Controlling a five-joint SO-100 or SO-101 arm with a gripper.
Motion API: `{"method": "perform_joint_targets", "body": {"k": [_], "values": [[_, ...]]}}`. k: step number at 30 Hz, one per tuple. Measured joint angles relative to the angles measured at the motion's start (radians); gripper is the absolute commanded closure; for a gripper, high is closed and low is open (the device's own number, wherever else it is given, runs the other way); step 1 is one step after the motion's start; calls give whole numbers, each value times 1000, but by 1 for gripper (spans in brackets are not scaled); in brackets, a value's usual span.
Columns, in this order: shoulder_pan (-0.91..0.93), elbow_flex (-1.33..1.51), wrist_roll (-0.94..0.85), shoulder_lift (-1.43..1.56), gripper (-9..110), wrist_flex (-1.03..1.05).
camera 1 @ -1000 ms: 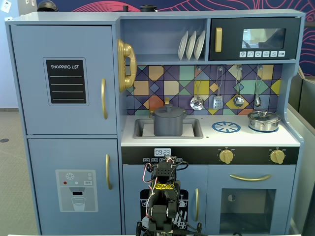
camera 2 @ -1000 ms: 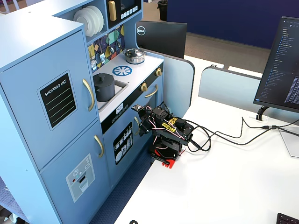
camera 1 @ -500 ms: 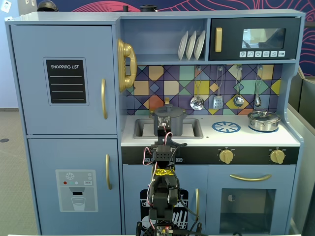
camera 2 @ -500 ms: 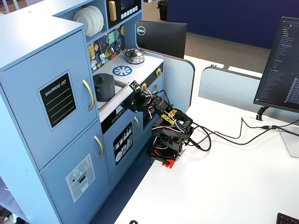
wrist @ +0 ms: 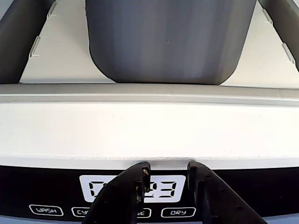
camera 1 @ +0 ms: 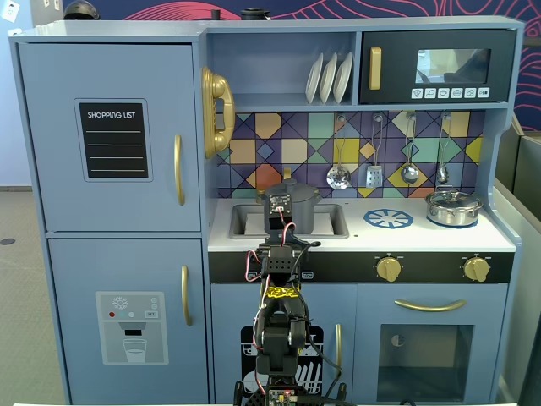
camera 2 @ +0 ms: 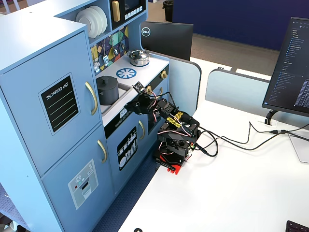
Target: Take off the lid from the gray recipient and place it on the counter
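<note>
While domed dark gray lid point(camera 2: 106, 80) sits on matte gray cylindrical pot point(wrist: 170, 39) in sink, nothing done: jaws slightly apart, empty, at white bench point(wrist: 149, 135) front edge; reach, grasp, lift, placement left.

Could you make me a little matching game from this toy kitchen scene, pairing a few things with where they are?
Things:
1. gray pot
2. silver pot
3. white plates
4. gripper

Places:
A. on the upper shelf
B. in the sink basin
C. at the counter's front edge, short of the sink
D. on the counter's right end in a fixed view

Pairs: 1-B, 2-D, 3-A, 4-C
</note>
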Motion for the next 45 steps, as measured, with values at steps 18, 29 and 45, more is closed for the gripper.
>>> {"method": "perform_joint_targets", "body": {"k": [18,29,45], "values": [[34,-302,11,-11,101,-11],[8,-351,38,-267,82,-253],[15,-446,44,-580,85,-474]]}}
